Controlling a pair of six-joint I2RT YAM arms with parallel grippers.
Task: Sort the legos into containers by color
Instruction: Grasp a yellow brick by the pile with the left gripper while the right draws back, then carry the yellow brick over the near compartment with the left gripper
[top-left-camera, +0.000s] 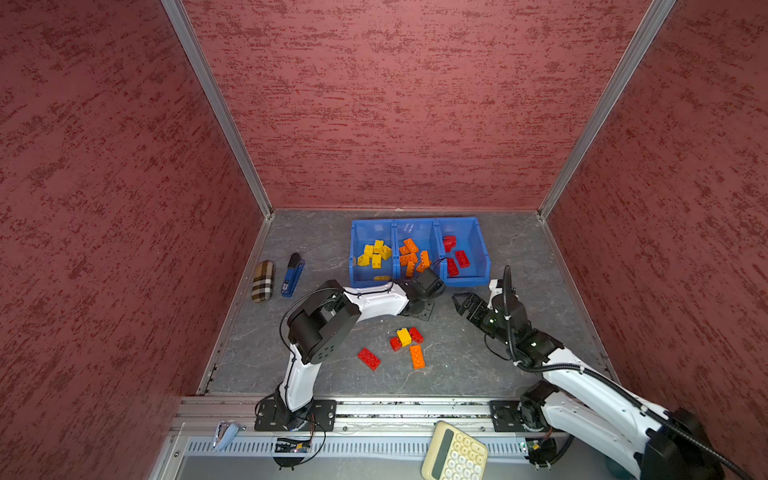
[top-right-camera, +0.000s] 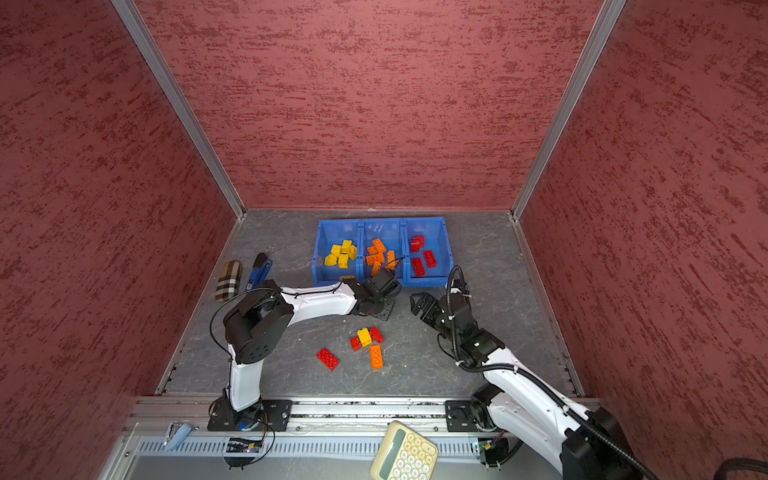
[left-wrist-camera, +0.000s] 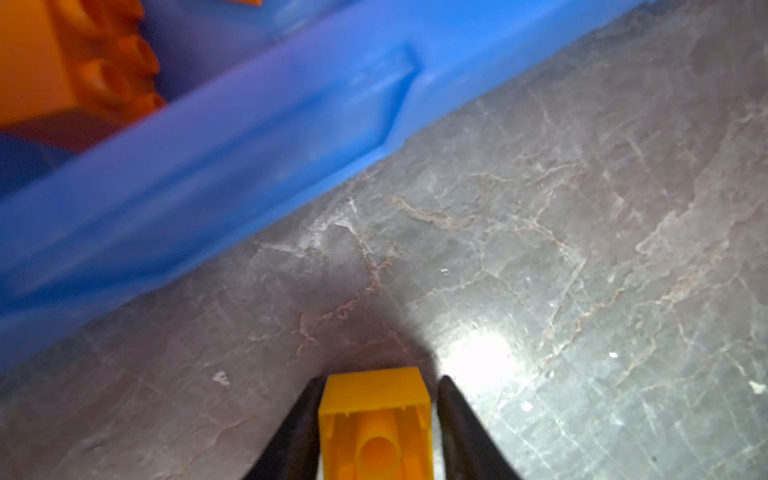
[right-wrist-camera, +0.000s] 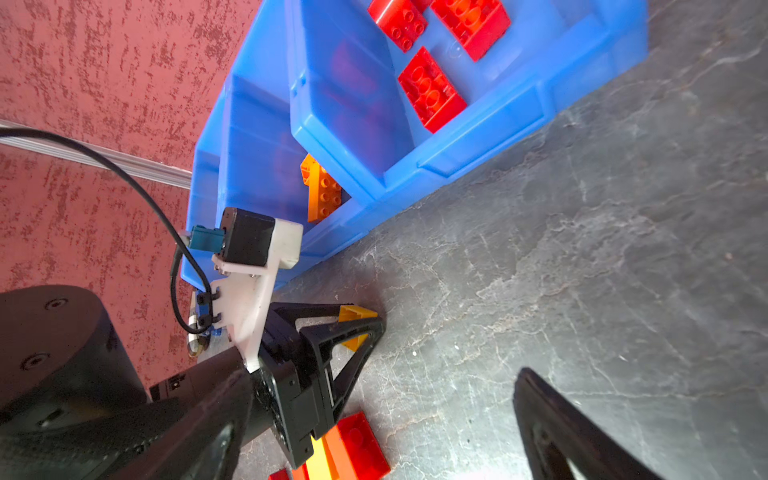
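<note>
Brick (left-wrist-camera: 376, 424), yellow or perhaps pale orange in the blur, pinched between the close-set jaws of the left gripper (left-wrist-camera: 380, 380), low over the table (left-wrist-camera: 540, 249), just before the front lip of the blue bins (left-wrist-camera: 208, 174). Right gripper (top-left-camera: 459, 302) spread wide, empty, nearby.

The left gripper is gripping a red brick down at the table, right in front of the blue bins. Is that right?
Not quite. The left gripper grips a yellow brick, not a red one; the left wrist view shows it between the jaws, down at the table, right in front of the blue bins.
</note>
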